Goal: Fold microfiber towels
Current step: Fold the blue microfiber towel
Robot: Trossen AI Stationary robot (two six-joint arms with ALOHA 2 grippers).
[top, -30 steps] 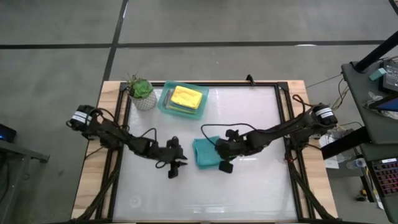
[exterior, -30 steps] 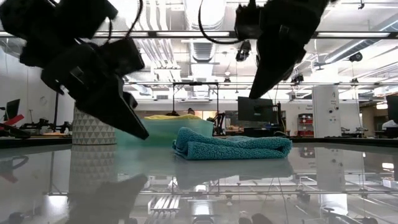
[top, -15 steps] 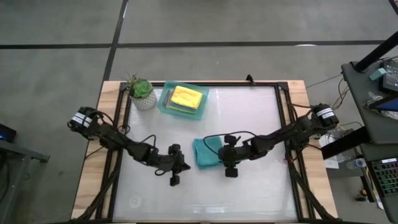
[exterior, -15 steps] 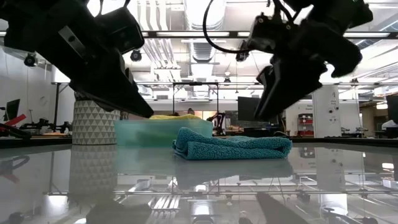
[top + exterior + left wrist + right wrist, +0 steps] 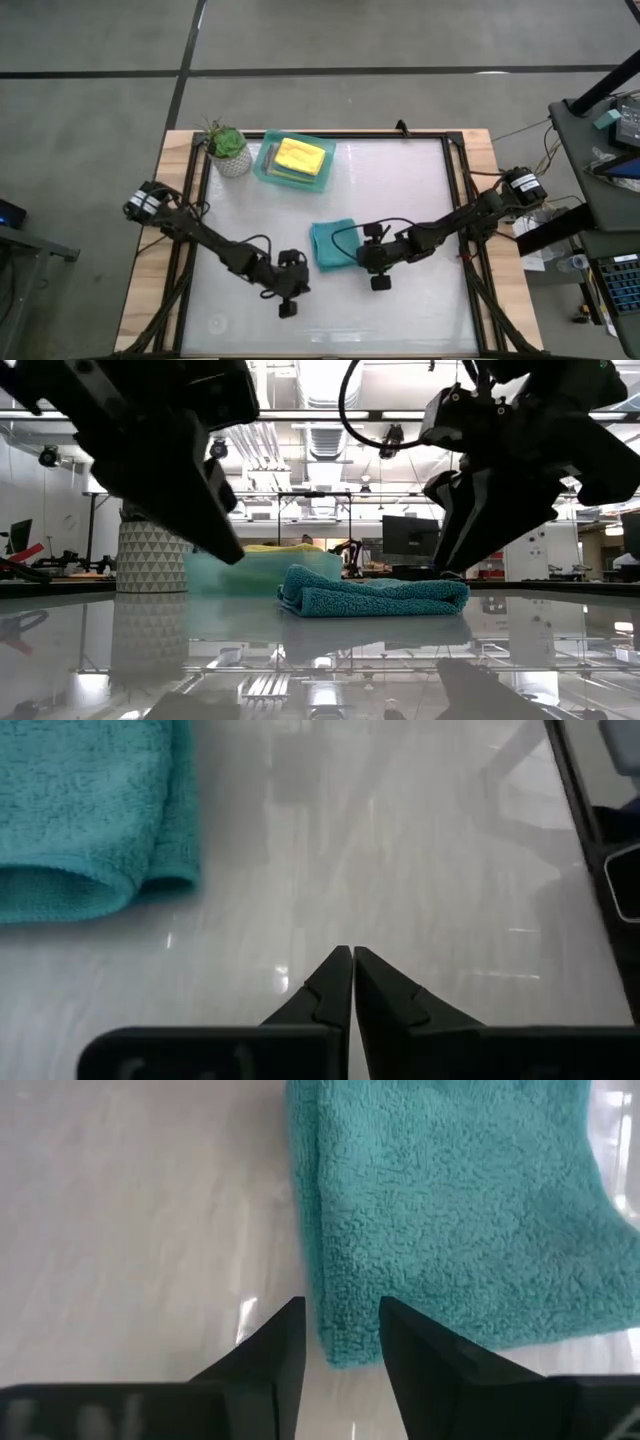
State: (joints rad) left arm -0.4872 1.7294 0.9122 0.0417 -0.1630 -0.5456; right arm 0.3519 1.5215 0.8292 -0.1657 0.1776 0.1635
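A teal microfiber towel (image 5: 330,243) lies folded flat on the white tabletop near its middle; the low view shows it as a low stack of layers (image 5: 375,598). My right gripper (image 5: 340,1315) is open and hovers just over the towel's near right corner (image 5: 335,1350), one finger on either side of it. My left gripper (image 5: 351,952) is shut and empty. It hangs over bare table to the left of the towel and nearer the front edge (image 5: 300,290). A yellow towel (image 5: 300,155) rests in the mint tray (image 5: 262,170) at the far left.
A small potted plant (image 5: 228,150) stands beside the tray at the far left corner. A dark frame (image 5: 455,200) borders the tabletop. Bare table lies in front of the teal towel and to its right.
My left gripper has drawn away from the teal towel toward the table's near edge. My right gripper has sunk toward the towel's near right corner and rolled about its own axis. The towel has kept its place and shape.
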